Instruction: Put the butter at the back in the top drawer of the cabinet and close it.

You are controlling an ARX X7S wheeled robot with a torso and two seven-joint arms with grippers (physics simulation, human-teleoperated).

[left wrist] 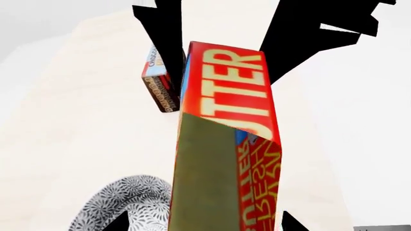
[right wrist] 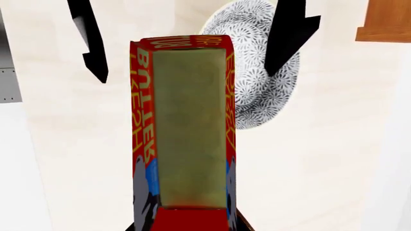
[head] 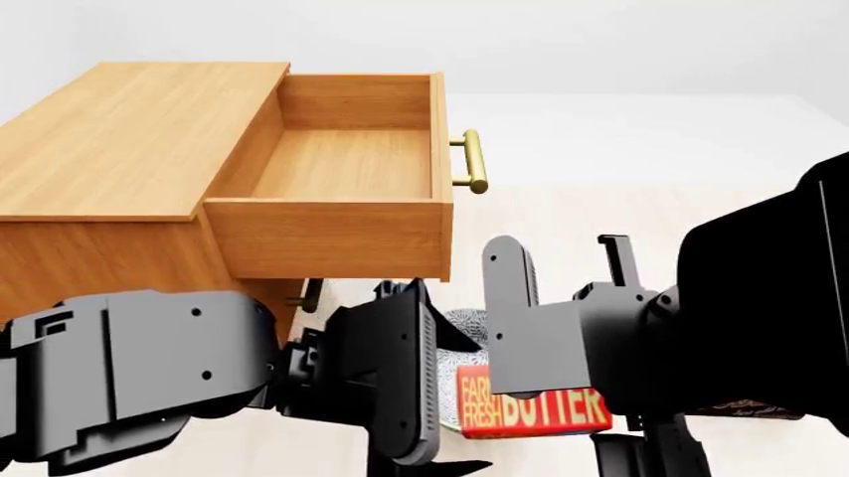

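lying lengthwise across the head view, butter (head: pixel 534 413) between both grippers; grasp or release impossible to tell

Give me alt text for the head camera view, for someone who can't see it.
A wooden cabinet has its top drawer pulled open and empty. Below it, two dark robot arms crowd the foreground around a red butter box near a patterned bowl on a pale surface.

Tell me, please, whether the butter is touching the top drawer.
Apart: the head view shows the butter far below the open top drawer.
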